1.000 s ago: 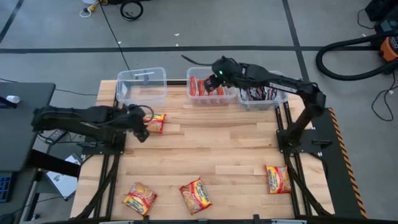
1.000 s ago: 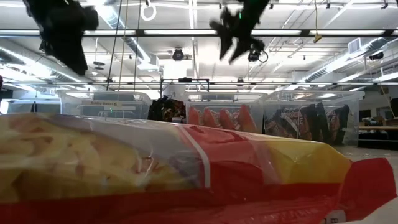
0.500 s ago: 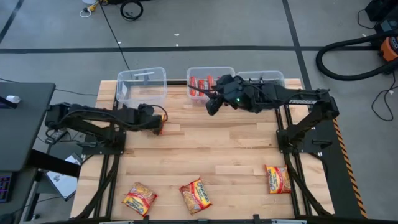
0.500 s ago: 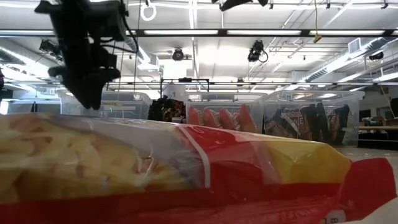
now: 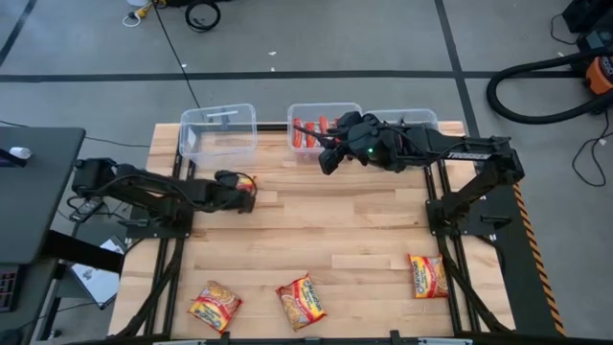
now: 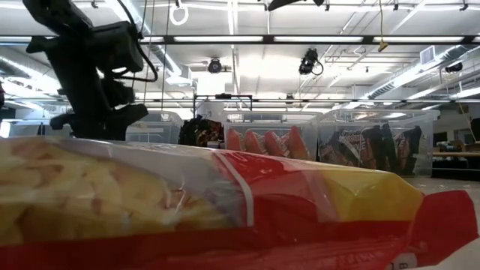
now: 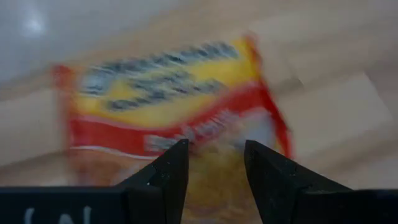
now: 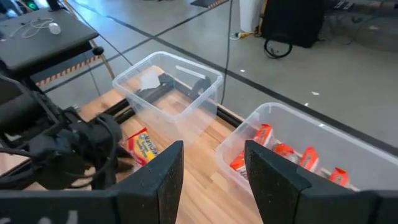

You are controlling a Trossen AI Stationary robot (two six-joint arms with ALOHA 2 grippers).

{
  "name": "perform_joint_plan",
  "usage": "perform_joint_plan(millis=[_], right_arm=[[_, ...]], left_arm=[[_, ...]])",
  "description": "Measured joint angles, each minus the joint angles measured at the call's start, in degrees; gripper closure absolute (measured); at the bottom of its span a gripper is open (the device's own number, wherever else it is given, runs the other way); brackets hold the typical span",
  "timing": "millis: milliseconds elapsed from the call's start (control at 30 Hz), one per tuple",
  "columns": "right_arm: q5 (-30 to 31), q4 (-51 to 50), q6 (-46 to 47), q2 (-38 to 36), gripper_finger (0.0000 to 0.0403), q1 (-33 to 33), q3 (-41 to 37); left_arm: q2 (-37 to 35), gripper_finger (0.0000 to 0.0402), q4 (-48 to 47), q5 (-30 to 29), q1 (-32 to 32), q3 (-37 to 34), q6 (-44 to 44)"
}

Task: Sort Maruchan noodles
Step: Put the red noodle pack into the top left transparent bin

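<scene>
An orange-yellow noodle packet (image 5: 249,180) lies flat on the table's left side, in front of the empty clear bin (image 5: 218,129). My left gripper (image 5: 238,192) slants down over it, open, and the left wrist view shows the blurred packet (image 7: 180,93) past its fingertips (image 7: 214,171). My right gripper (image 5: 328,161) hangs high and open before the middle bin (image 5: 321,129), with nothing between its fingers (image 8: 214,168). Three more yellow-red packets lie near the front edge (image 5: 215,305), (image 5: 302,299), (image 5: 427,275). My left gripper comes at the packet slanting down from the table's left, one finger (image 7: 174,168) on each side of the packet's near part (image 7: 214,162). I cannot tell whether the fingertips touch it. The packet lies flat on the table.
The middle bin holds red packets (image 8: 283,152), and the right bin (image 5: 412,123) lies partly under my right arm. One packet (image 6: 225,202) fills the low view's foreground. The middle of the wooden table (image 5: 335,225) is bare.
My left gripper has come down onto the orange-yellow packet and rolled about its own line. My right gripper swung from over the middle bin toward the near edge and rose out of the low view, then held still.
</scene>
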Motion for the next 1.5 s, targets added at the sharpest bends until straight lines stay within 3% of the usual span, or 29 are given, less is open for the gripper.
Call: perform_joint_plan(millis=[200, 400, 500, 600, 767, 933, 1133, 1333, 1500], right_arm=[[-2.6, 0.5, 0.0, 0.0, 0.0228, -0.1, 0.0], [-5.2, 0.2, 0.0, 0.0, 0.0228, 0.1, 0.0], [-5.1, 0.2, -0.2, 0.0, 0.0228, 0.1, 0.0], [-4.9, 0.7, -1.7, 0.0, 0.0228, -0.4, 0.0], [-4.6, 0.5, -3.1, 0.0, 0.0228, -1.6, 0.0], [-4.6, 0.7, -6.1, 0.0, 0.0228, -3.1, 0.0], [-6.4, 1.8, -15.3, 0.0, 0.0223, -6.0, 0.0], [-14.2, 5.3, -24.3, 0.0, 0.022, -10.4, 0.0], [-20.5, 5.9, -30.3, 0.0, 0.022, -13.5, 0.0]], left_arm=[[1.0, 0.0242, -0.2, 6.8, -5.3, -0.4, 3.1], [-2.2, 0.0242, -17.1, 21.8, -14.6, 4.8, 6.1], [-5.1, 0.0242, -22.9, 23.5, -18.9, 10.3, 11.7], [-7.0, 0.0242, -28.7, 21.3, -21.8, 14.1, 11.6], [-8.3, 0.0242, -33.2, 15.7, -21.2, 16.3, -14.1], [-6.0, 0.0242, -33.2, 12.7, -21.7, 15.3, -30.9], [1.0, 0.0242, -31.8, 10.4, -22.5, 15.4, -44.3], [12.0, 0.0242, -30.7, 9.5, -22.2, 16.9, -56.4], [21.2, 0.0242, -31.0, 12.8, -21.3, 18.1, -60.3]])
